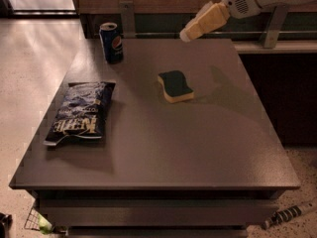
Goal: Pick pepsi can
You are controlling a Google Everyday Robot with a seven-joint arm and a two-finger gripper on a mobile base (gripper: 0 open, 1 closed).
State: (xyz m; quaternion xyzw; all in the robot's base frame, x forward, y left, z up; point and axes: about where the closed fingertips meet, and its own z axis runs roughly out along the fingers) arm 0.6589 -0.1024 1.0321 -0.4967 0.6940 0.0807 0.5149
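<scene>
While the gripper [191, 31] hangs above the counter's [198, 152] back edge, fully open, the pepsi can [112, 42] stands by the back left corner; reach left next.

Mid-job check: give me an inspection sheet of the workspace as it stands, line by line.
Surface: table, dark flat top.
Job's things: pepsi can, upright at the far left corner, nothing touching it.
Clutter: chip bag lying flat by the left edge; sponge near the middle.
Grippers: gripper in the air over the far edge, right of the can and apart from it.
Cables: nothing seen.
Surroundings: speckled floor at left; striped object on the floor at lower right, cannot tell what it is.
</scene>
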